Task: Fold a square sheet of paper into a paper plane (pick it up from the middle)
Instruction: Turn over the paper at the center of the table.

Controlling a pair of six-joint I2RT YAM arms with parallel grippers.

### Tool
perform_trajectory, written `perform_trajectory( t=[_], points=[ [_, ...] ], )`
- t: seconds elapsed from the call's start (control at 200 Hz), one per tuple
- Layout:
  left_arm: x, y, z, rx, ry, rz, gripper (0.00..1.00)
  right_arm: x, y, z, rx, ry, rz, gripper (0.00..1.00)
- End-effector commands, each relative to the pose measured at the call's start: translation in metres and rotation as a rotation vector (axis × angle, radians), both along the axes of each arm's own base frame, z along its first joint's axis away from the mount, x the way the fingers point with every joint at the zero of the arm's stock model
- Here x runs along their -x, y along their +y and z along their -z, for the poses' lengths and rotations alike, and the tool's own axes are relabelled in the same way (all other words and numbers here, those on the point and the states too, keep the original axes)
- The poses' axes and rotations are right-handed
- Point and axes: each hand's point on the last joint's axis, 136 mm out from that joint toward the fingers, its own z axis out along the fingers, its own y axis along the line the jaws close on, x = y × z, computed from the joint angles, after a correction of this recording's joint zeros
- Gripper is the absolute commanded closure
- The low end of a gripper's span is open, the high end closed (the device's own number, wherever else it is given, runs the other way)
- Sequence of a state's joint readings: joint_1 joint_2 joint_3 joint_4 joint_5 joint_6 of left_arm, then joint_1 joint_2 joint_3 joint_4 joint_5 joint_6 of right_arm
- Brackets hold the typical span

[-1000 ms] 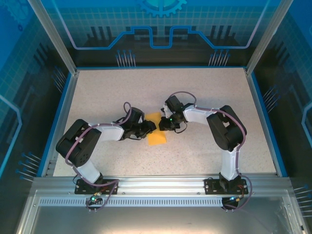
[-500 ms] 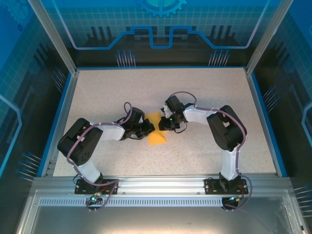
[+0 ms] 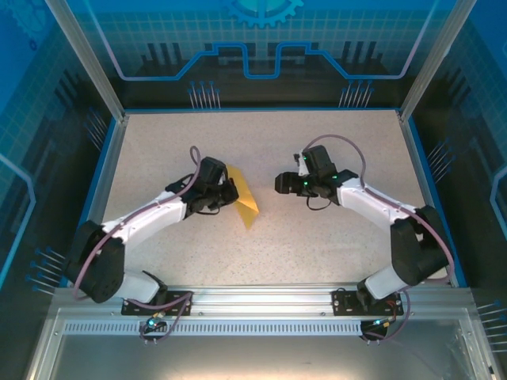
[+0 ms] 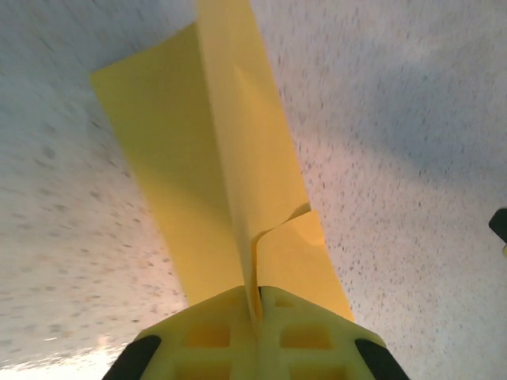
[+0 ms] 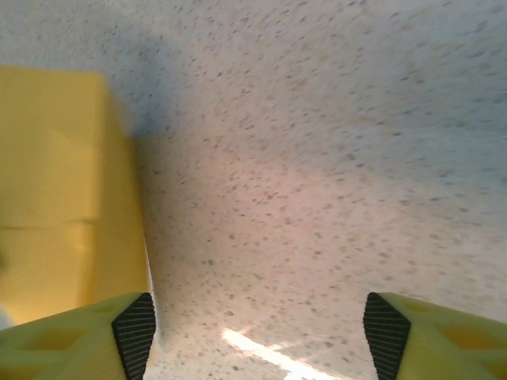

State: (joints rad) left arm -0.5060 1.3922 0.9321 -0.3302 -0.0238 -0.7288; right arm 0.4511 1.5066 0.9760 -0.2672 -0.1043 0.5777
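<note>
Top external view sets the left tool (image 3: 228,194) on the left, clenched on the folded paper (image 3: 245,206), which it holds up on edge rather than flat on the counter (image 3: 333,253). The paper's long axis runs from the far side toward the near edge, leaning a little rightward and narrowing to a point at its near end. I cannot tell whether that point touches the counter.

Left wrist view confirms the grip: the yellow fingers (image 4: 210,336) are pressed together on a crease of the paper (image 4: 238,182), which runs straight away from them. A small flap kinks out just beside the pinch.

Further right, the right tool (image 3: 280,184) faces the paper from the other side, near it but apart, jaws spread and empty. In the right wrist view the paper (image 5: 55,182) sits at the left margin, off the line of the gap between the fingers (image 5: 79,340).

My judgement is that any move by the free tool has to go to its own left, meeting the paper across its length. The left arm is the nearer, being already on it.
</note>
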Motion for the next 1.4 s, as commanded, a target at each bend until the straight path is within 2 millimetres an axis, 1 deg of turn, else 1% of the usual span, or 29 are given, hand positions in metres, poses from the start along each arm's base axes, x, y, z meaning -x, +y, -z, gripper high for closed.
perform_trajectory(
  t=[0.0,0.095,0.175,0.185,0.25,0.345,0.435,0.72,0.9,1.04,1.175,1.335,1.395],
  points=[
    [0.019,0.051,-0.016,-0.304,0.015,0.0,0.99,0.001,-0.03,0.013,0.084,-0.007,0.088,0.21],
    [0.018,0.065,-0.037,-0.393,-0.009,-0.009,0.99,0.004,-0.041,0.014,0.104,-0.013,0.127,0.16],
    [0.015,0.073,-0.044,-0.478,-0.013,-0.013,0.99,0.002,-0.047,0.011,0.11,-0.027,0.157,0.13],
    [0.014,0.074,-0.046,-0.488,-0.015,-0.015,0.99,0.007,-0.05,0.017,0.12,-0.013,0.16,0.12],
    [0.011,0.077,-0.044,-0.562,0.0,-0.018,0.99,0.01,-0.056,0.023,0.135,-0.006,0.18,0.1],
    [0.002,0.08,-0.036,-0.681,0.027,-0.039,0.98,0.012,-0.064,0.024,0.152,-0.005,0.212,0.07],
    [-0.004,0.074,-0.025,-0.763,0.061,-0.031,0.98,0.013,-0.072,0.024,0.163,-0.004,0.239,0.05],
    [-0.026,0.042,0.017,-1.008,0.15,0.034,0.97,0.019,-0.094,0.025,0.169,0.013,0.319,0.05],
    [-0.034,0.008,0.042,-1.064,0.168,0.109,0.95,0.021,-0.102,0.027,0.174,0.03,0.35,0.05],
    [-0.033,-0.019,0.064,-1.033,0.194,0.161,0.93,0.023,-0.109,0.028,0.179,0.043,0.382,0.05],
    [-0.033,-0.04,0.081,-1.001,0.215,0.196,0.91,0.026,-0.114,0.032,0.178,0.056,0.409,0.05],
    [-0.032,-0.063,0.091,-0.929,0.224,0.214,0.9,0.029,-0.119,0.035,0.172,0.07,0.434,0.05],
    [-0.03,-0.068,0.096,-0.898,0.236,0.222,0.88,0.029,-0.12,0.034,0.17,0.069,0.439,0.05]
  ],
)
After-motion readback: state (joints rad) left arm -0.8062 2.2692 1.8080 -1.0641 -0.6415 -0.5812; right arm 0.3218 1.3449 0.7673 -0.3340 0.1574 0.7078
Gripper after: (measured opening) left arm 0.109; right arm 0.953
